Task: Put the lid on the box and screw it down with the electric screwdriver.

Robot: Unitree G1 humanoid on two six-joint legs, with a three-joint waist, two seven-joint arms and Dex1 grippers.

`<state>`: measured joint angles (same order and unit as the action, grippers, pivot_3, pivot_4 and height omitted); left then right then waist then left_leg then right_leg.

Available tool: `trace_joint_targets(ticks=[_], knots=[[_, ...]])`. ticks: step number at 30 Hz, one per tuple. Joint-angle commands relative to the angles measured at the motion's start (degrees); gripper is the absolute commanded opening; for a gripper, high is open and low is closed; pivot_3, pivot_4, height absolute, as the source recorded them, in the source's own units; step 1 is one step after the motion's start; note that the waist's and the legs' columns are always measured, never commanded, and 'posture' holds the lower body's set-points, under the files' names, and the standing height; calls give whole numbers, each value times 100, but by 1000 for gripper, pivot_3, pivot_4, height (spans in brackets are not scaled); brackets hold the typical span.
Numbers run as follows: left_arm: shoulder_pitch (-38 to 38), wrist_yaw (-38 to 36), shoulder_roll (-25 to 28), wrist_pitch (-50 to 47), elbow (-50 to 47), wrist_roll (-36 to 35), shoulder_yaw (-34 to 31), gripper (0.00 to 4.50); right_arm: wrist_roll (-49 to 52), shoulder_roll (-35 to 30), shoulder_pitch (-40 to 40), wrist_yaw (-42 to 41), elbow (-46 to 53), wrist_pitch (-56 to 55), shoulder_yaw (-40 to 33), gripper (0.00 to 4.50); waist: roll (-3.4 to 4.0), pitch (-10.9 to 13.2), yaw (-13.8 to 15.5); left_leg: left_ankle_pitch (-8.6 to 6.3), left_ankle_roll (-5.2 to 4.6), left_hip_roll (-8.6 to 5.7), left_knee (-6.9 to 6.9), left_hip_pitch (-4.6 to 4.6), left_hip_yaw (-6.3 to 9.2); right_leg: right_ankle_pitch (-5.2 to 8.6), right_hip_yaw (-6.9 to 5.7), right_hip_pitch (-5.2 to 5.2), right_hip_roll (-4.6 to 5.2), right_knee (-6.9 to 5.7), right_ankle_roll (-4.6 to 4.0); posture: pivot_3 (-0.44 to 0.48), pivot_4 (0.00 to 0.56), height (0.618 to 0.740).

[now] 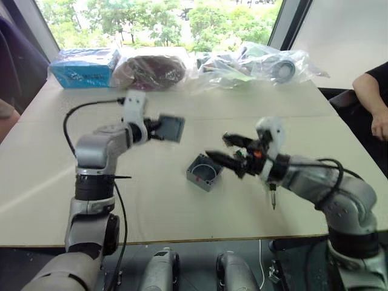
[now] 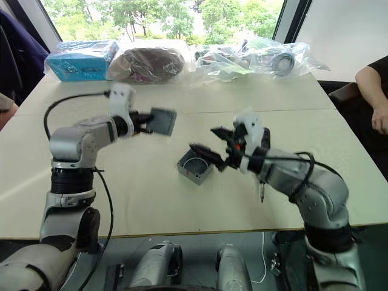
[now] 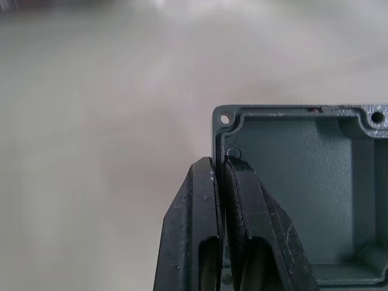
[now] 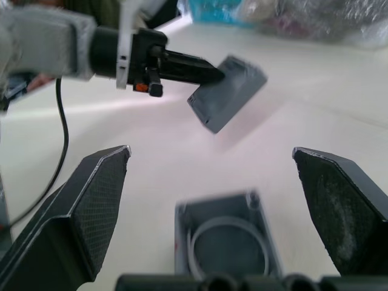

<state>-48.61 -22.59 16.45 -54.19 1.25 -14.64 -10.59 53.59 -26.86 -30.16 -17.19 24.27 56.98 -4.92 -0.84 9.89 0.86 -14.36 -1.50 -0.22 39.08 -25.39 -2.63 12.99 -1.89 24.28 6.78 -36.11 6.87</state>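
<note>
Pale wood-toned table (image 1: 182,206) stretches away to a window with green trees beyond, and along its far edge lie a blue packet (image 1: 82,70), a clear bag with something dark maroon inside (image 1: 151,70) and more clear plastic bags of parts (image 1: 260,66). At the far right a person's bare forearm below a black sleeve (image 1: 374,91) rests beside the table. Left of centre, the left gripper (image 1: 159,128) is clenched on one edge of the lid (image 1: 171,128), which it holds up in the air, clear of the table and tilted; the left wrist view shows the two black fingers (image 3: 242,212) pinching the lid's rim beside a corner screw hole, with the hollow inner side of the lid facing the camera. Near the middle of the table sits the box (image 1: 204,171), open side up, with a loop of pale wire seen inside it in the right wrist view; it lies to the right of and nearer than the raised lid, well apart from it. Just right of the box, the right gripper (image 1: 225,148) hovers with its jaws spread wide and nothing between them, its fingertips near the box's far right corner. Under the right forearm, the electric screwdriver's (image 1: 273,197) thin metal tip points toward the table's near edge; most of the tool is hidden by the arm.
</note>
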Motion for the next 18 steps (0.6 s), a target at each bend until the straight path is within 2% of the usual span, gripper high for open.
trace_joint_targets(ticks=[1,8,18], knots=[[-156,-39,-258,812,-220,-207,47,44,222,441,-510,423,-583,199,-237,4500,0,0,-1,0,0,-2,-2,0,-2,0,1,-1,0,1,0,0,150,740],[-1,-69,-633,1237,-512,-299,441,44,327,809,-1173,642,-1375,291,-569,4500,1,1,-26,0,-2,-6,-3,-1,-12,-2,4,1,-1,0,3,0,150,740],[199,-35,-673,1149,-792,-525,549,44,705,865,-1258,918,-1359,484,-987,4500,2,1,-38,-1,-2,-3,-5,0,-11,-2,4,2,-7,0,4,0,150,740]])
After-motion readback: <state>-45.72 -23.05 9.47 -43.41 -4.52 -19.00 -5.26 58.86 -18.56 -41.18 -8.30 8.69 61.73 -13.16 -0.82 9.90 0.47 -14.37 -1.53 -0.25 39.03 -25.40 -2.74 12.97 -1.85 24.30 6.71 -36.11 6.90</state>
